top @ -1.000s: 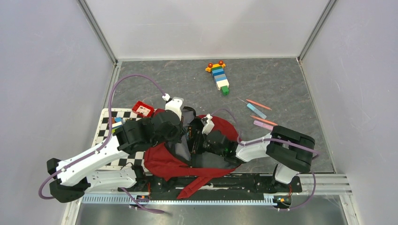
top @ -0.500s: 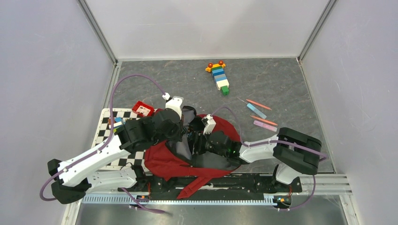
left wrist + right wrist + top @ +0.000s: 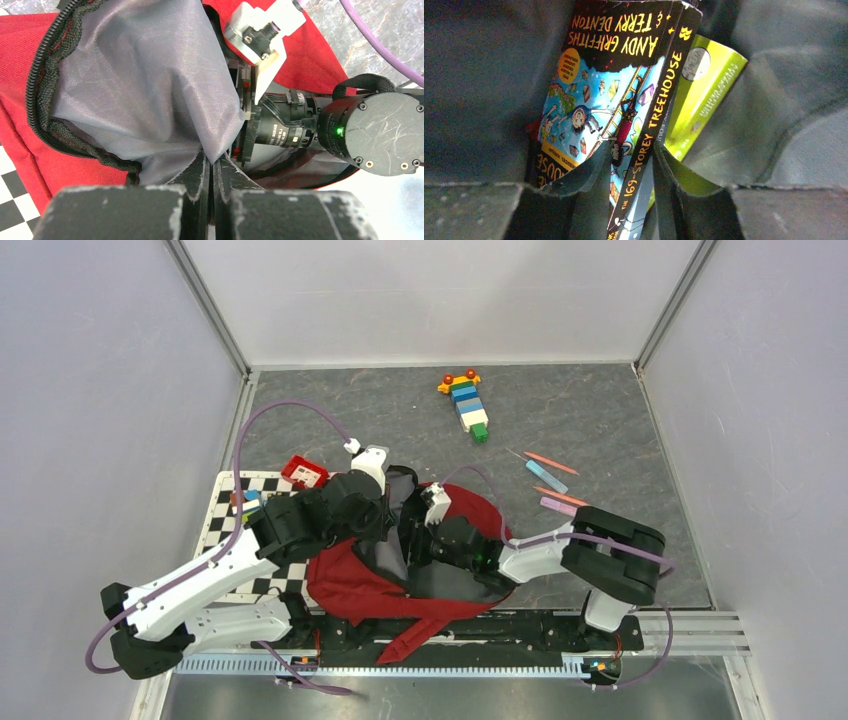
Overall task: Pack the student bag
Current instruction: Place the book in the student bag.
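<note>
The dark-red student bag (image 3: 350, 585) lies open at the near middle of the table, over the arm bases. My left gripper (image 3: 214, 165) is shut on a fold of the bag's grey lining (image 3: 145, 85) and holds the opening up. My right gripper (image 3: 631, 165) is inside the bag, shut on a paperback book (image 3: 624, 90) with "Treehouse" on its black spine. A yellow-green book (image 3: 704, 100) stands behind it inside the bag. In the top view the right gripper (image 3: 415, 540) is hidden in the bag's opening, and the left gripper (image 3: 385, 525) is at its left rim.
A small red box (image 3: 304, 473) and a chequered board (image 3: 228, 502) lie left of the bag. A stack of coloured toy bricks (image 3: 466, 406) lies at the far middle. Pens and pencils (image 3: 551, 480) lie to the right of the bag.
My right arm has turned its gripper a little inside the bag with the book. My left gripper still holds the lining in about the same place.
</note>
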